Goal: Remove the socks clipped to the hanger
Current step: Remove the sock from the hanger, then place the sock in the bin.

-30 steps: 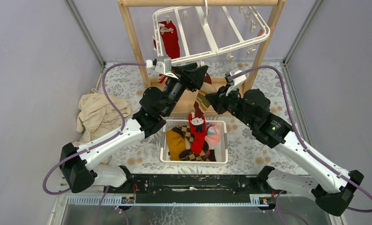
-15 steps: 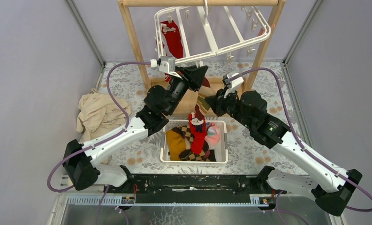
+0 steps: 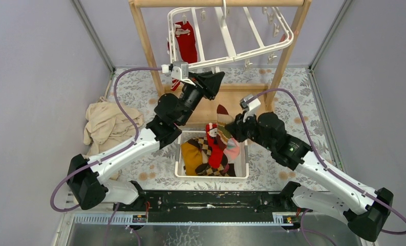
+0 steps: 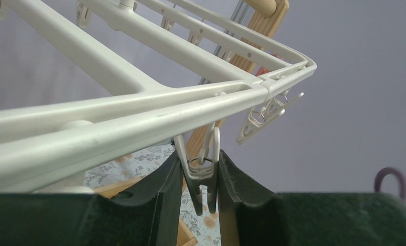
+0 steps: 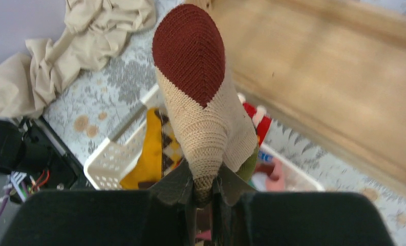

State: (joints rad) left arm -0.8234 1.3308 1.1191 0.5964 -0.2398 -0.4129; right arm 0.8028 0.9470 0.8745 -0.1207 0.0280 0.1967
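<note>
Left gripper: your left gripper [image 4: 200, 169] is raised under the near rail of the white plastic grid hanger [image 4: 139, 120], its jaws narrowed onto a small white plastic clip [image 4: 203, 179] that dangles from that rail.
Edge above: the rail lies just over your fingertips; a second clip hangs at the rail's right corner, near the wooden rack [image 3: 144, 46].
Right gripper: your right gripper [image 5: 203, 187] is pinched tight on the middle of a tan knitted sock with a dark red toe [image 5: 195, 97], toe pointing away from the wrist.
Where that sock is: over the far rim of the white perforated basket [image 3: 246, 154], off the hanger.
Edge ahead: the rack's flat wooden base runs just beyond the sock's toe.
Clipped sock: a red sock [image 3: 186, 41] with a white pattern hangs at the hanger's far left corner.
Basket contents: a heap of socks [image 3: 211, 154], mustard, argyle, red and pink.
Room between arms: your two grippers stand well apart, left high, right low.
Left side: a crumpled beige cloth [image 3: 106, 125] lies on the floral tabletop [image 3: 287, 97], beside your left arm.
</note>
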